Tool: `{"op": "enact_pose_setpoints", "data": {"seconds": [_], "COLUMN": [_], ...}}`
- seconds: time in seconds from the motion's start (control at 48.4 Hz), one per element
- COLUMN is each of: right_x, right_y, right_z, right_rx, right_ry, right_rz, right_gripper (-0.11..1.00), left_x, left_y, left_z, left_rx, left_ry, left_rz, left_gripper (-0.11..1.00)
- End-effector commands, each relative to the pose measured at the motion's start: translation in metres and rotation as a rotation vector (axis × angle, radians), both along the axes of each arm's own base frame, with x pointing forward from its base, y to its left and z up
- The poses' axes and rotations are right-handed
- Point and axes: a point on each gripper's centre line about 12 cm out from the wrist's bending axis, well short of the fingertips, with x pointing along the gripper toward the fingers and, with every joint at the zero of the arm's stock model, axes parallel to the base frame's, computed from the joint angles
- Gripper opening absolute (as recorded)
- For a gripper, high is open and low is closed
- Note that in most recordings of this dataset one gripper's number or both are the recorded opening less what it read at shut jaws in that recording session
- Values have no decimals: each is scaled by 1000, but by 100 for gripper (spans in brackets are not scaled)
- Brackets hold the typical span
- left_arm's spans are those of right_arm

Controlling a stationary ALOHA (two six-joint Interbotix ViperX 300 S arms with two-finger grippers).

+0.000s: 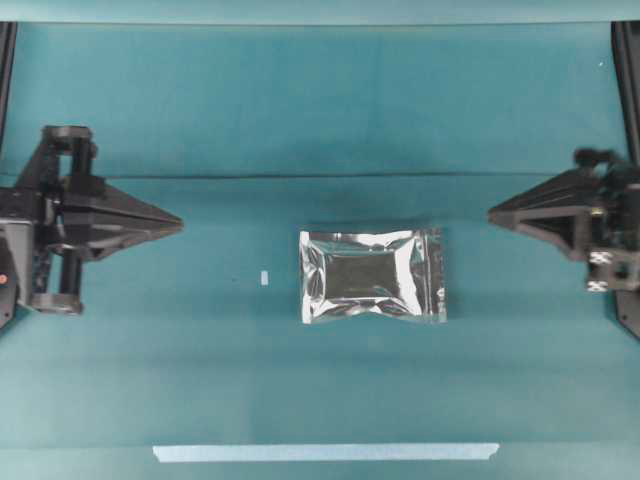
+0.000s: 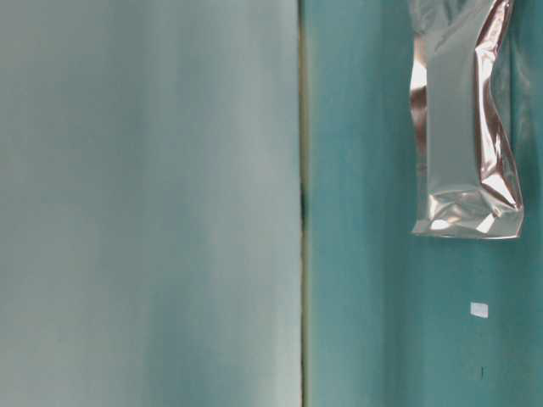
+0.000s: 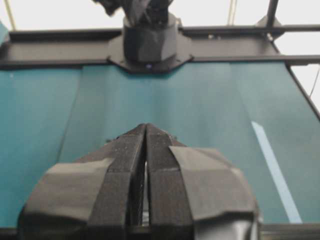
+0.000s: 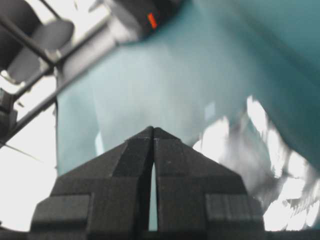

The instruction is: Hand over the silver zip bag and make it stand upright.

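Nearest, a tape strip [image 1: 326, 452] is seen along the table [image 1: 200, 380] edge. Further in, the bag [image 1: 372, 275] is laid flat mid-table, untouched. Both grippers, left [image 1: 178, 225] and right [image 1: 492, 212], are closed, empty, well apart from it.

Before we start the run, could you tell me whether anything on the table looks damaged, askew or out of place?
Nothing is damaged. The silver zip bag lies flat, crinkled, roughly square to the table. A tiny white scrap sits stray to its left.
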Motion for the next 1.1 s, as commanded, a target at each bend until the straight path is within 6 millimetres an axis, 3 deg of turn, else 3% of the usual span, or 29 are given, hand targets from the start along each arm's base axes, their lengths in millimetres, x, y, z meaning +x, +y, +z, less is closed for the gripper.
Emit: {"op": "enact_pose_setpoints", "data": {"seconds": [0.0,0.248,0.641,0.93,1.075], "right_x": [7,17,19,17,22], "right_y": [0,-1,-4,4,3], "right_z": [-9,-41,-72,-96,-102], "right_rx": [121,355,614,606,602], "right_ry": [60,186,301,458,477], "right_rz": [-31,-140,-306,-289,-302], "right_gripper": [0,0,0,1,9], "left_x": [3,1,2,3,5], "left_y": [-1,0,1,1,1], "left_z": [11,11,9,2,-1], "left_rx": [4,1,-7,-10,-10], "left_ry": [-31,-31,-24,13,23], "left_rz": [-4,-1,5,6,6], "left_gripper": [-1,-1,-1,-1,-1]}}
